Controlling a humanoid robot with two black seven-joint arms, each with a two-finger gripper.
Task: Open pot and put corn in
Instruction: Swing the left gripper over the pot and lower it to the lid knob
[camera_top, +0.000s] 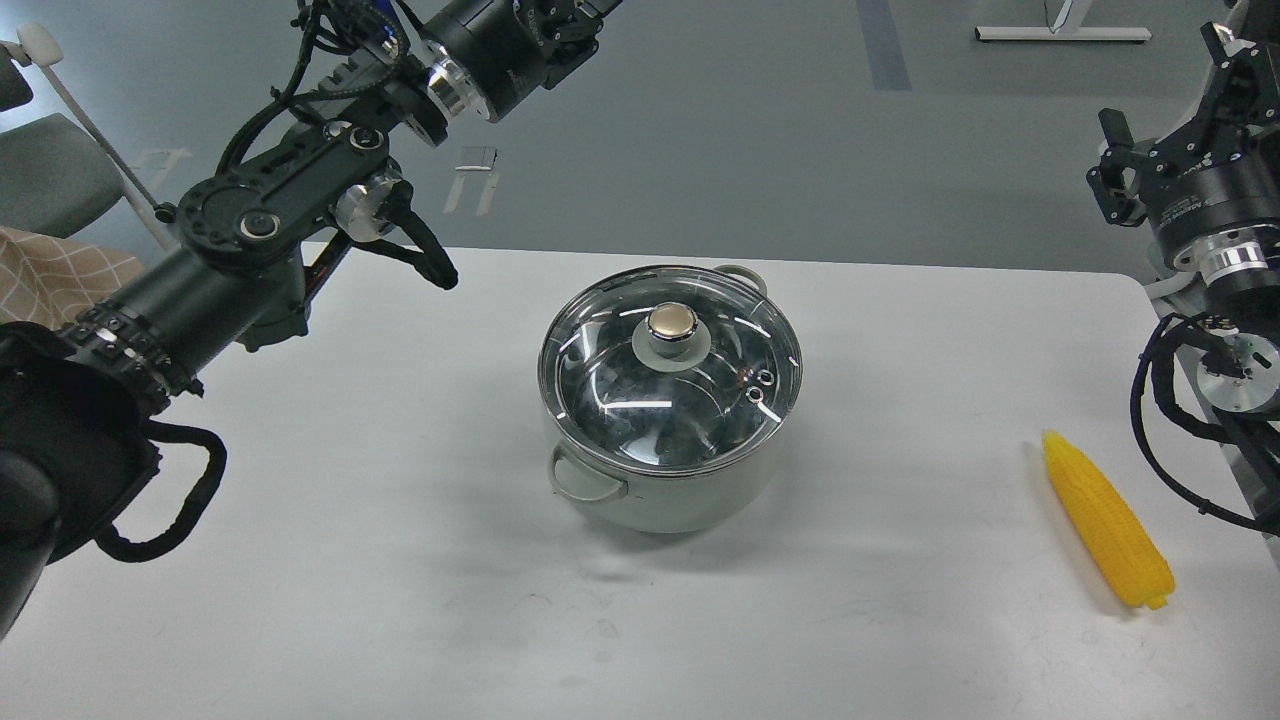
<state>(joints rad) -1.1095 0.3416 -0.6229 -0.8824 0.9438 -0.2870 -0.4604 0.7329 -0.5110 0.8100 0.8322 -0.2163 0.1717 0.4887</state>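
The pale grey-green pot (690, 505) stands at the middle of the white table (400, 560). Its glass lid (640, 400) with a brass-coloured knob (672, 322) sits shut on it. The yellow corn (1105, 520) lies on the table near the right edge, point away from me. My left gripper (575, 12) is raised high behind the table's far left, well apart from the pot, and its fingers are cut off by the top edge. My right gripper (1168, 88) is up at the far right above the corn, fingers spread and empty.
A grey chair (40, 170) and a checked tan cloth (55, 280) are beyond the table's left edge. A white stand foot (1060, 33) is on the floor at the back right. My left forearm (200, 270) hangs over the table's far left corner.
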